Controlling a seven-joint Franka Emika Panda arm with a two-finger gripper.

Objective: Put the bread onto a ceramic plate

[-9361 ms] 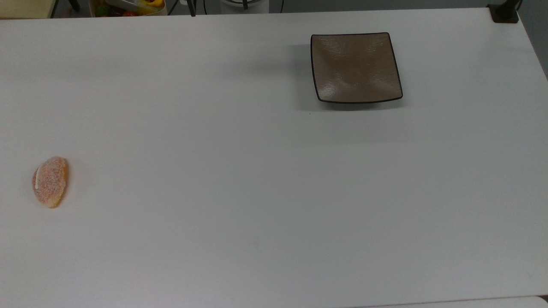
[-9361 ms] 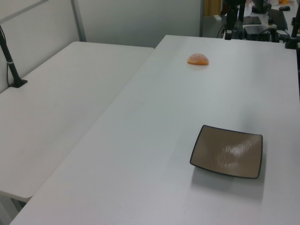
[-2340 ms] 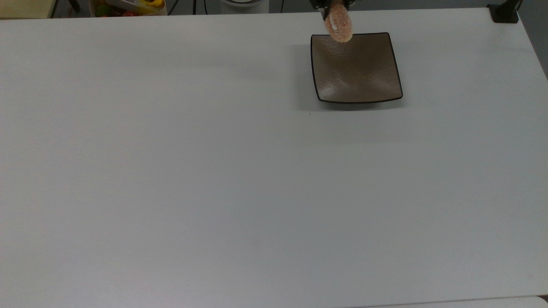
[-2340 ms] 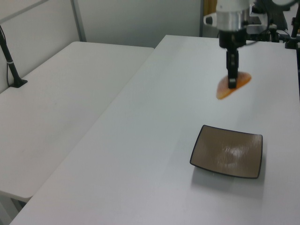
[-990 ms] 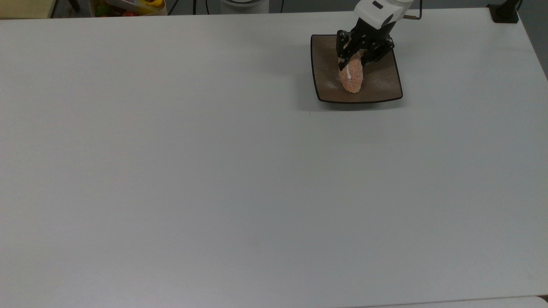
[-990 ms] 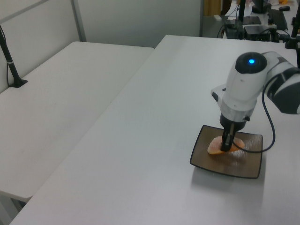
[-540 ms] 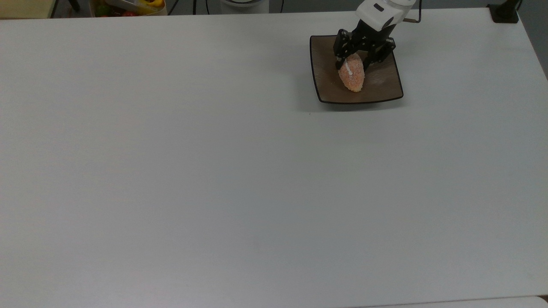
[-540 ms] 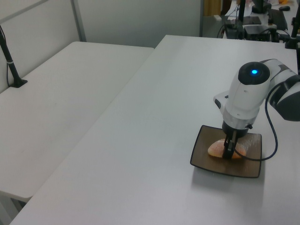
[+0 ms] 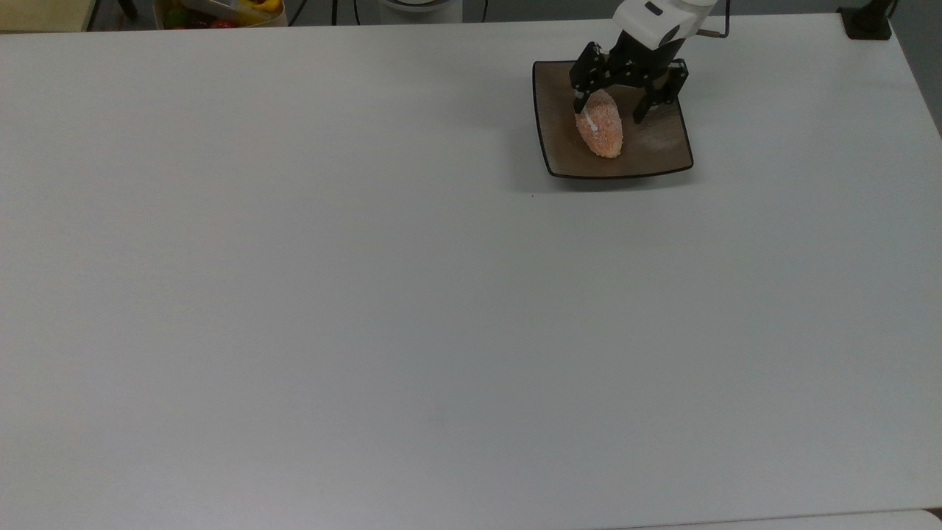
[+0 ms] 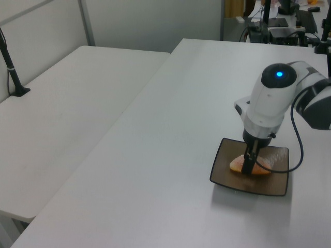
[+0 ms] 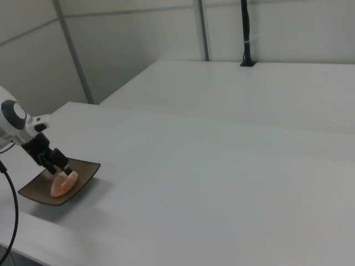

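Orange-pink bread (image 9: 600,130) sits on the ceramic plate (image 9: 659,147) under the spread-open gripper (image 9: 612,115); one finger looks close, but the bread stays put as it lifts.

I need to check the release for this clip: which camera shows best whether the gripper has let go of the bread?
The top view: the gripper stands open over the ceramic plate, its fingers spread either side of the bread. In the left view one finger overlaps the bread. In the right view the gripper crowds the bread, hiding any gap.
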